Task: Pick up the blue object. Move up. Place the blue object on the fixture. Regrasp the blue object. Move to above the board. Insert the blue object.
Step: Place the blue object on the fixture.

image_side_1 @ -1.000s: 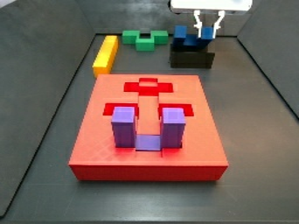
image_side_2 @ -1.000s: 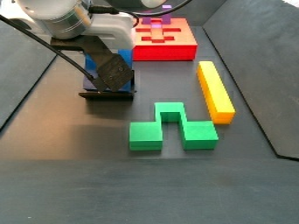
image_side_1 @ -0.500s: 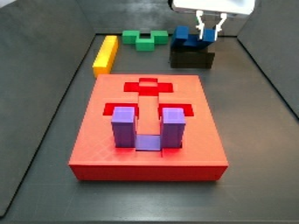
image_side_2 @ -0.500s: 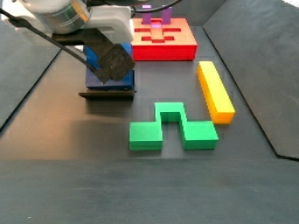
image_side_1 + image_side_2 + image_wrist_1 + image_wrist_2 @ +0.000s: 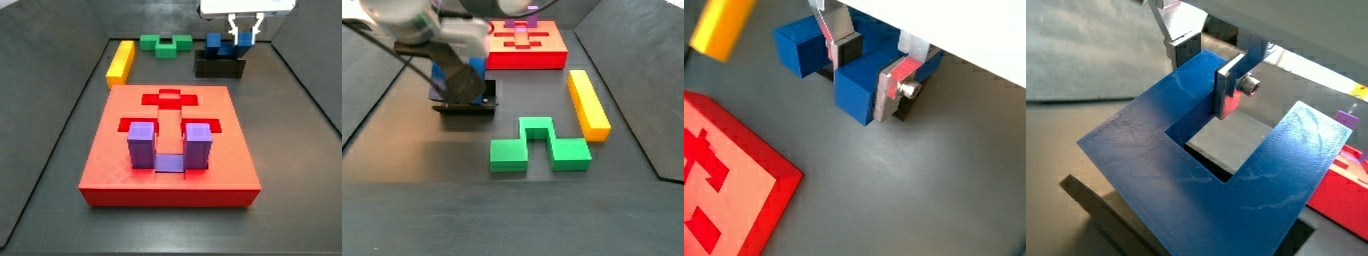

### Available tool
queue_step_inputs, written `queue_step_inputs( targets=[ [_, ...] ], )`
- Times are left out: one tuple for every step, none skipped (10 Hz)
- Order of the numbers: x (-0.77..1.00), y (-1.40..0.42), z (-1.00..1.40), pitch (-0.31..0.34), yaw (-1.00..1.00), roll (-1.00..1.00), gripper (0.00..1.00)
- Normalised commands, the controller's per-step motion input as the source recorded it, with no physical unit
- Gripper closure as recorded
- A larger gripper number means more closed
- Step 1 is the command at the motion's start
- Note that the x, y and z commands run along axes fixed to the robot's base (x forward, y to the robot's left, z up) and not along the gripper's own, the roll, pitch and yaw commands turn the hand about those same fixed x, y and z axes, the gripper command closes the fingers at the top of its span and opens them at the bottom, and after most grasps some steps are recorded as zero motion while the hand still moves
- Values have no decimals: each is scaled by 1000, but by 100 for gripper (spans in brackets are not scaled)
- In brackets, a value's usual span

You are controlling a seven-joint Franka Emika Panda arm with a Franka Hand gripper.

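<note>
The dark blue U-shaped object [image 5: 214,43] is held at the small dark fixture [image 5: 221,67] at the far right, behind the board. My gripper [image 5: 243,36] comes down from above with its jaws either side of one prong, shut on it. In both wrist views the silver fingers [image 5: 895,85] [image 5: 1233,85] press that prong [image 5: 855,90], and the object's flat face [image 5: 1173,170] lies tilted over the fixture [image 5: 1106,215]. In a side view my arm hides most of the fixture [image 5: 465,104]. The red board [image 5: 170,150] lies in front.
A purple U-shaped piece [image 5: 170,146] stands in the board's near recess. A green notched block [image 5: 166,44] and a yellow bar [image 5: 122,60] lie at the far left; they also show in a side view, green [image 5: 539,145] and yellow [image 5: 587,102]. Dark walls bound the floor.
My gripper has shifted slightly to the right above the fixture, and the blue object has moved a little with it. Nothing else has moved.
</note>
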Motion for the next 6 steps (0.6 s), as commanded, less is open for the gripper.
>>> queue_step_inputs(
  targets=[
    [-20,0,-3,0,0,0,100],
    [0,0,-29,0,71,0,100],
    [0,-9,-80,0,149,0,100],
    [0,-9,-166,29,131,129,100],
    [0,-29,-251,246,174,340,100],
    [0,-23,-260,329,217,380,100]
  ],
)
